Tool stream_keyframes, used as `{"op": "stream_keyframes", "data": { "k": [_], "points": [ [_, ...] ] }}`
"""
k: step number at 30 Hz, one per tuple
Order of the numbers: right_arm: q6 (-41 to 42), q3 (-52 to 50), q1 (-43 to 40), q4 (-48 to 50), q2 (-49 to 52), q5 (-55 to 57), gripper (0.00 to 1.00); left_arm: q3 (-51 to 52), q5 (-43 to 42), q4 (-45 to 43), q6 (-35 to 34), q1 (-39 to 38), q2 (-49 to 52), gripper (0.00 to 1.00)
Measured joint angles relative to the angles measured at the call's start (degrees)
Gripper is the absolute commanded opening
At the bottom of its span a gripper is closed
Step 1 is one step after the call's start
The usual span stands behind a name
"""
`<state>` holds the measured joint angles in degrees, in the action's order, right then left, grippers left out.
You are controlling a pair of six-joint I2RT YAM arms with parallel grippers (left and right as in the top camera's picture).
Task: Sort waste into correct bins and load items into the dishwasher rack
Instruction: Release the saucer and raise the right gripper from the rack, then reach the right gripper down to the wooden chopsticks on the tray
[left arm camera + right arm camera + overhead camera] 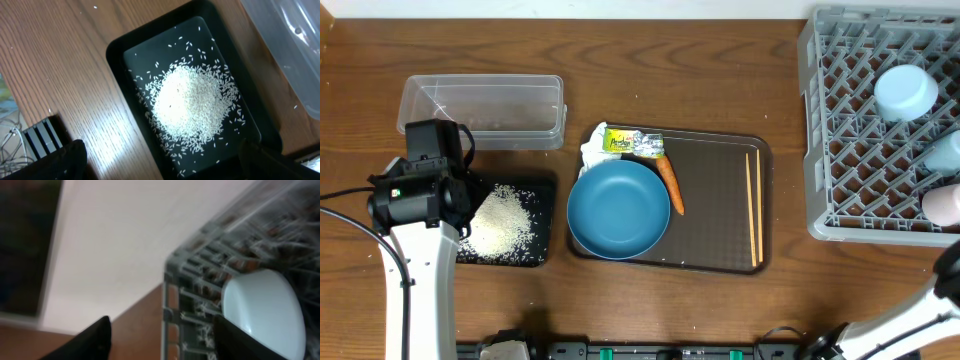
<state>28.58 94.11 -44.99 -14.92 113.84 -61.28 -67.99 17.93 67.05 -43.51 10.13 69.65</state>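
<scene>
One loose mound of white rice grains (pixel 192 107) lies in the shallow black tray (pixel 116 55). Left hand (pixel 162 152) and right hand (pixel 161 327) both gape wide.

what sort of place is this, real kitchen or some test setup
Probably a lab bench staged for dish clearing, not a kitchen: a grey dishwasher rack sits on a wooden table, beside a brown serving tray, with a robot arm alongside.
</scene>
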Motion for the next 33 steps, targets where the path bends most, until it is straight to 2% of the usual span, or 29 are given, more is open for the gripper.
{"op": "stream_keyframes", "data": {
  "k": [4,6,9,12,18,23,27,32,33],
  "points": [
    [-5.53,0.26,0.74,-15.61,-9.94,18.38,0.82,0.00,0.00,0.00,0.00,0.00,0.00,0.99],
    [-7.74,0.33,2.47,-20.31,-13.84,28.52,0.99,0.00,0.00,0.00,0.00,0.00,0.00,0.99],
    [-9.51,0.37,5.44,-23.80,-17.68,38.38,0.99,0.00,0.00,0.00,0.00,0.00,0.00,0.99],
    [-10.21,0.37,7.91,-25.77,-19.69,42.07,0.99,0.00,0.00,0.02,0.00,0.00,0.00,0.99],
    [-11.74,0.22,12.76,-31.08,-20.26,31.10,0.99,0.00,0.00,0.02,0.00,0.00,0.00,0.99],
    [-14.64,0.09,22.73,-37.81,-20.26,27.71,0.99,0.00,0.00,0.02,0.00,0.00,0.00,0.99],
    [-14.60,-0.02,33.27,-42.27,-20.26,35.34,0.99,0.00,0.00,0.02,0.00,0.00,0.00,0.99],
    [-9.11,-0.11,46.69,-47.17,-20.24,51.67,0.99,0.00,0.00,0.02,0.02,0.00,0.00,0.99],
    [-7.58,-0.13,49.00,-48.22,-20.24,54.90,0.96,0.00,0.00,0.02,0.00,0.00,0.00,0.99]
  ]
}}
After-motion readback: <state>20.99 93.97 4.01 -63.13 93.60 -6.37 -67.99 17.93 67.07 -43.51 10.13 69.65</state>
